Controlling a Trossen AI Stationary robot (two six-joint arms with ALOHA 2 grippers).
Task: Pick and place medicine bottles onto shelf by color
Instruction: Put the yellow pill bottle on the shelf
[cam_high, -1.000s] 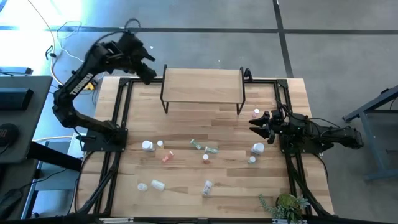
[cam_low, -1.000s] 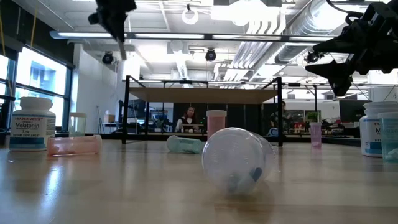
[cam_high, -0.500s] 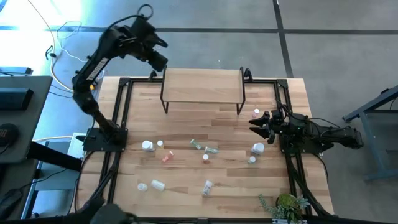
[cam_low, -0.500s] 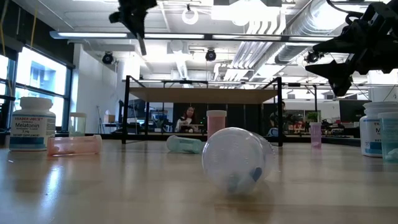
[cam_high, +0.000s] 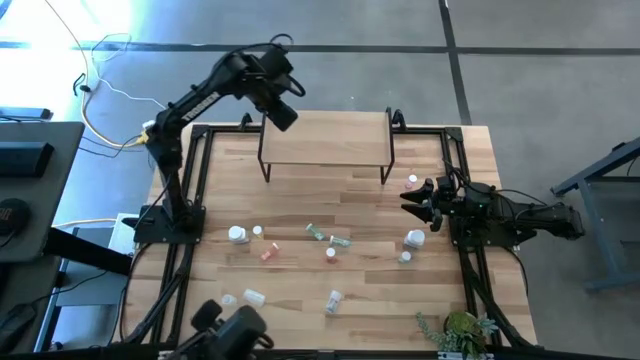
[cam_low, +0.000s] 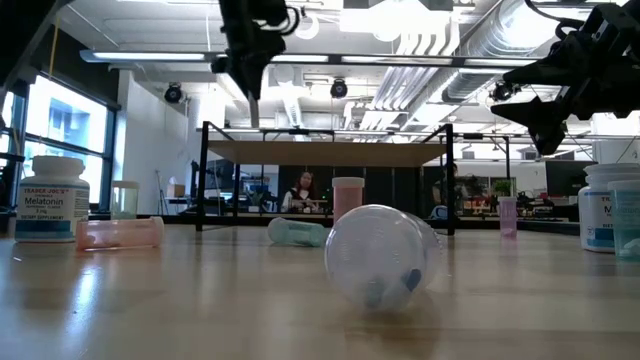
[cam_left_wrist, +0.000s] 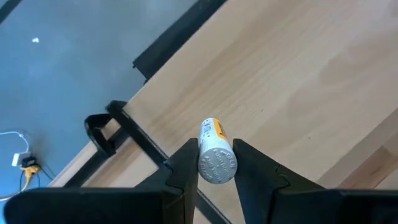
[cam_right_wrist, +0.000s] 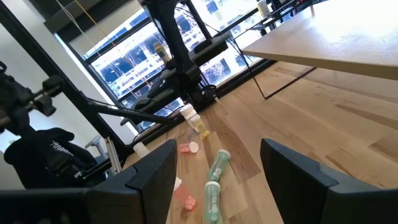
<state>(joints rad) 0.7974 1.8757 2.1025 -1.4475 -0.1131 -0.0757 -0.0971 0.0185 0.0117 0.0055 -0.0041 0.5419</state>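
The large light-wood worktop (cam_high: 330, 215) is framed by black rails and carries everything. At its far edge stands the shelf (cam_high: 325, 135), a small raised light-wood board on thin black legs, and its top looks bare, so there is free room on it. The board is narrow, so I think the main danger is the edge: a bottle put too near it could fall to the worktop or to the floor behind.

The left gripper (cam_left_wrist: 217, 165) hangs above the left end of the shelf. Its fingers are closed on a small white cylindrical plastic bottle with a ribbed white cap and a yellow label (cam_left_wrist: 214, 152), pressing its two sides near the cap. Such a bottle is probably very light and stiff, but smooth and round, so it can slip or turn in the grip and may roll if it is not set down upright.

The right gripper (cam_high: 415, 203) waits at the right side of the worktop with its fingers spread wide and nothing between them.

The other small plastic medicine bottles (cam_high: 330, 243) are scattered on the near half of the worktop, most of them apart from each other. Several lie on their side, for example a clear round jar (cam_low: 385, 255) near the front.
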